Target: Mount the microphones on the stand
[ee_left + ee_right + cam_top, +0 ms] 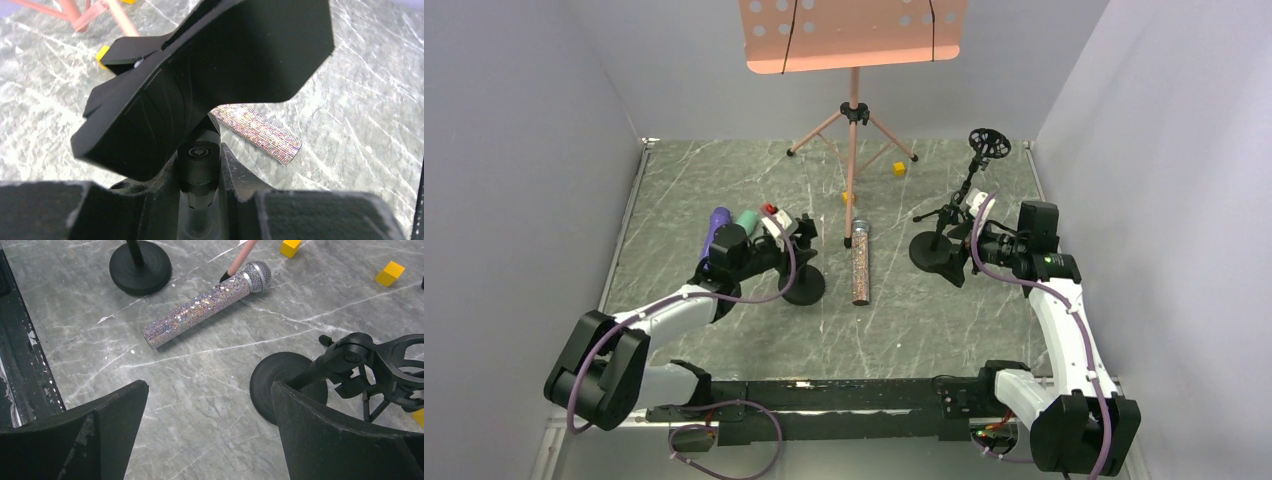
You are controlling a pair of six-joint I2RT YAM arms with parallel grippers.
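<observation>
The clip stand is being gripped at its stem by the left gripper, jaws narrowed around it, while the right gripper is being held wide and empty near the shock-mount stand. No microphone is being mounted yet: the glittery microphone is lying flat between the stands, and the purple microphone and mint-green microphone beside the left arm. Next, the glittery one is likely being left for the free gripper to lift and seat. The stem grip is being shown best by the left wrist view, the coloured pair only from overhead.
</observation>
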